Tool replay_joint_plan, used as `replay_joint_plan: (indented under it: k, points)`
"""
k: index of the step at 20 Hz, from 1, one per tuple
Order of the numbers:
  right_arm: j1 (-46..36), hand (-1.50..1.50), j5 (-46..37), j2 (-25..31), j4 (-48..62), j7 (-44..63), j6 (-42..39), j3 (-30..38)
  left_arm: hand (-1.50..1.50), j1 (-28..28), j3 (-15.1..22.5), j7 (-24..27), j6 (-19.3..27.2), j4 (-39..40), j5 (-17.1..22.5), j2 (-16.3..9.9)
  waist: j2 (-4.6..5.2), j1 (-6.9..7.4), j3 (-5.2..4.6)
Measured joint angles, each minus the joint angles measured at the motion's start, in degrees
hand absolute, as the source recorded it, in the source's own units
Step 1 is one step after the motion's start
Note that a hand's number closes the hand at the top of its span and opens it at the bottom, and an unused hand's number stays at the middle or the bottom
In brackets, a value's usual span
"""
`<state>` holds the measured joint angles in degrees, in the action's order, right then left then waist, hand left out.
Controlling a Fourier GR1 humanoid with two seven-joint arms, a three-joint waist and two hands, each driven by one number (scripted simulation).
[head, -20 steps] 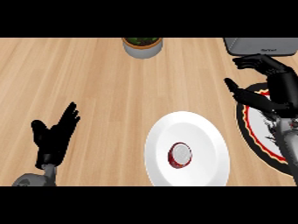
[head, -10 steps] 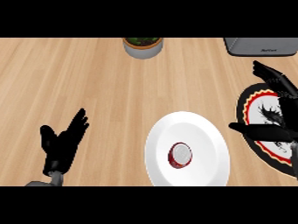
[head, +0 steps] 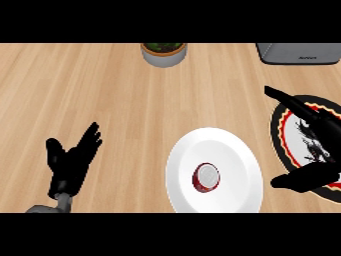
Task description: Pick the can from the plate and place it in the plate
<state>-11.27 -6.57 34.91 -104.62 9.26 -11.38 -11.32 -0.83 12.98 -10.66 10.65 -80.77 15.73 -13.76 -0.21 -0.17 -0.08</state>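
I am working over the wooden counter (head: pixel 92 90), which is spreading out well beyond my fingers on every side. Under my right hand (head: pixel 322 150) the dark patterned plate (head: pixel 285 117) is lying, and just beside my thumb, toward my left, the white plate (head: pixel 232 150) is sitting with the can (head: pixel 206 177) standing upright in its middle. My right fingers are stretched out straight and released, holding nothing, with the thumb pointing toward the white plate's rim. My left hand (head: pixel 71 161) is resting open, well apart from both plates. Far ahead of my fingers a potted plant (head: pixel 164 52) and a grey appliance (head: pixel 306 52) are standing at the counter's back edge.

I am judging the risk this way: the can is not yet in my grasp, and coming in sideways with straight fingers could be knocking it over or nudging the white plate along. Closing too early would be pushing the can away instead of wrapping it.
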Motion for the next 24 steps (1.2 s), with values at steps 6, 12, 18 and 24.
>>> replay_joint_plan:
  k: [6,12,18,24]
  points:
    - [-1.8,-1.50,-7.2,-3.3,-4.9,12.0,-2.1,-7.1,0.00,0.5,-0.6,0.5,-1.0,0.4,-0.8,0.4,0.11,0.24,0.03]
    - [-1.6,-1.50,-15.8,-9.3,-7.3,19.8,-2.9,-13.1,0.00,-0.4,-2.3,0.2,-2.4,1.3,-1.3,1.0,0.14,0.24,0.05]
    - [0.3,-1.50,-19.9,-13.5,-5.2,21.7,-5.5,-15.9,0.00,1.5,-2.4,-1.2,-2.4,-1.6,-2.7,1.8,0.16,0.32,0.08]
    - [2.0,-1.50,-24.5,-18.8,-3.2,21.3,-6.8,-17.4,0.00,1.7,-3.4,0.9,-3.5,0.1,-4.7,3.8,0.14,0.27,0.13]
